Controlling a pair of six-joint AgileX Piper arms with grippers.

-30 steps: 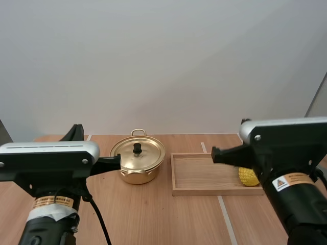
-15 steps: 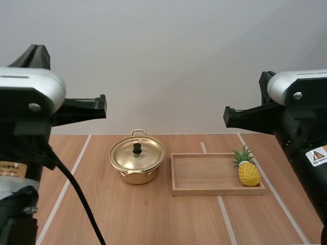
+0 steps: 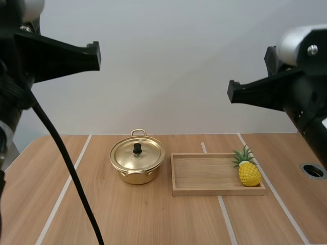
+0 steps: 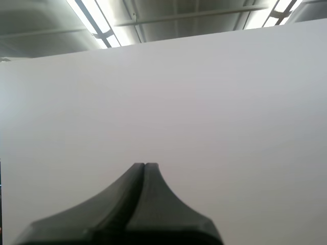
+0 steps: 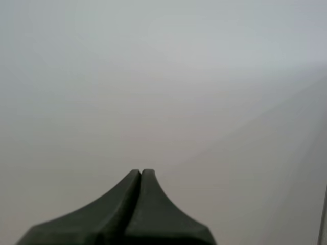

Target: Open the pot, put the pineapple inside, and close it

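While both arms' jaws are pressed together on nothing high above, the lidded pot (image 3: 137,159) sits below, nearer the left arm (image 3: 56,56); the pineapple (image 3: 249,172) stands upright at the right end of the wooden tray (image 3: 204,178).

Left arm (image 3: 51,56) raised higher, right arm (image 3: 276,94) too — pineapple (image 3: 249,172) uncovered

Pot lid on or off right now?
On. The lid sits flat over the pot, knob centred on top, no gap showing.

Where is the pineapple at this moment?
In the high view, the pineapple sits at the right end of the wooden tray, to the right of the pot.
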